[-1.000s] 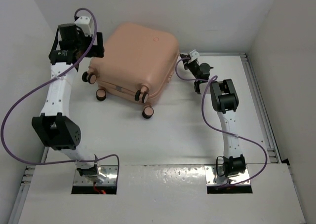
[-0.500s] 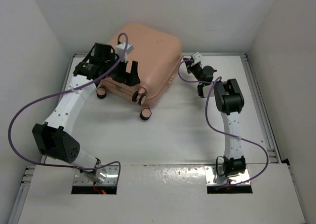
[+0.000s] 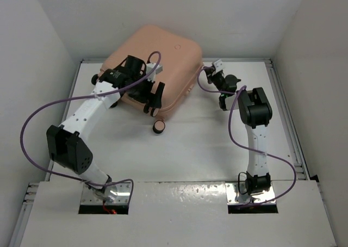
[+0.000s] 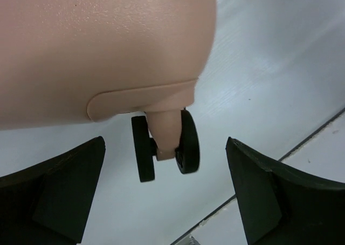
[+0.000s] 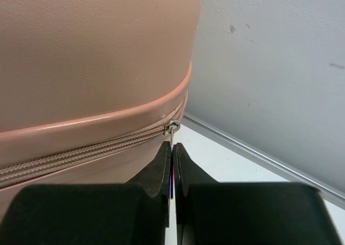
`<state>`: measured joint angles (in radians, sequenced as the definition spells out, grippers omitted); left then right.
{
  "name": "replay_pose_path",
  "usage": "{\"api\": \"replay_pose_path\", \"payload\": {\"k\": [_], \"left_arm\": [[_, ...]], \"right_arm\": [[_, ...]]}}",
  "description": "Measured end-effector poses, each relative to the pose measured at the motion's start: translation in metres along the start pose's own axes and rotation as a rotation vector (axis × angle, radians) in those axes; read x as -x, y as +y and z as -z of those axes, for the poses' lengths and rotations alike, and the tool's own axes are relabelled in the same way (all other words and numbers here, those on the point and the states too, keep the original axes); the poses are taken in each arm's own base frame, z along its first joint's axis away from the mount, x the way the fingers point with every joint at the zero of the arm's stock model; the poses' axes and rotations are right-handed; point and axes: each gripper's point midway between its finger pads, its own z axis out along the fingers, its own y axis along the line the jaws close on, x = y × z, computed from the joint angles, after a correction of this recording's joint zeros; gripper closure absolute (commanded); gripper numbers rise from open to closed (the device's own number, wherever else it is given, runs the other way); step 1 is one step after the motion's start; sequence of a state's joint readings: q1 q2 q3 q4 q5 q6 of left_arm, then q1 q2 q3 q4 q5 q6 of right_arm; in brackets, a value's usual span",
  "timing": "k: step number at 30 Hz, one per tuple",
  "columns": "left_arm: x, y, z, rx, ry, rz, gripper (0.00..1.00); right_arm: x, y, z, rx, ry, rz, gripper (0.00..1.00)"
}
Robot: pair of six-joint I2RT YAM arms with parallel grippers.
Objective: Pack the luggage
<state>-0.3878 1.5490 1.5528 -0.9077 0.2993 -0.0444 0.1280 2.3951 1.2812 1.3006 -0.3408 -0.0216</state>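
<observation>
Pinching the small metal zipper pull (image 5: 172,130) between pressed-together fingers, the right end effector (image 5: 171,150) sits at a corner of the large salmon-pink hard-shell suitcase (image 3: 157,56), which lies closed at the far side of the white tabletop (image 3: 206,143), left of centre. That thin tab could slip free if the tug strays off the zipper track (image 5: 81,150). The left end effector (image 4: 164,164), spread wide, straddles a small black double wheel (image 4: 188,142) without touching it, so the unbraced case may slide. Its contents are hidden.
</observation>
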Motion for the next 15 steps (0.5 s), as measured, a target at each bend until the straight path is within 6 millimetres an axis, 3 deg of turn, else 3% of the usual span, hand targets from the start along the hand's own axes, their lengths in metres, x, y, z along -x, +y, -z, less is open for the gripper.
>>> {"api": "replay_pose_path", "payload": {"k": [4, 7, 10, 11, 15], "left_arm": [[-0.010, 0.011, -0.021, 0.055, 0.064, 0.016, 0.01], [-0.014, 0.016, -0.034, 0.089, 0.105, 0.019, 0.12], [-0.022, 0.017, -0.040, 0.111, 0.144, 0.025, 0.35], [-0.023, 0.015, -0.041, 0.103, 0.153, 0.025, 0.50], [-0.021, 0.006, -0.040, 0.085, 0.145, -0.019, 0.76]], "right_arm": [[-0.001, 0.000, 0.001, -0.001, 0.002, -0.001, 1.00], [-0.001, 0.000, 0.001, -0.001, 0.002, -0.001, 1.00], [-0.001, 0.001, 0.001, -0.001, 0.002, 0.000, 1.00], [-0.001, 0.000, 0.001, -0.001, 0.001, 0.000, 1.00], [0.001, 0.002, 0.006, -0.002, 0.009, -0.002, 1.00]]}}
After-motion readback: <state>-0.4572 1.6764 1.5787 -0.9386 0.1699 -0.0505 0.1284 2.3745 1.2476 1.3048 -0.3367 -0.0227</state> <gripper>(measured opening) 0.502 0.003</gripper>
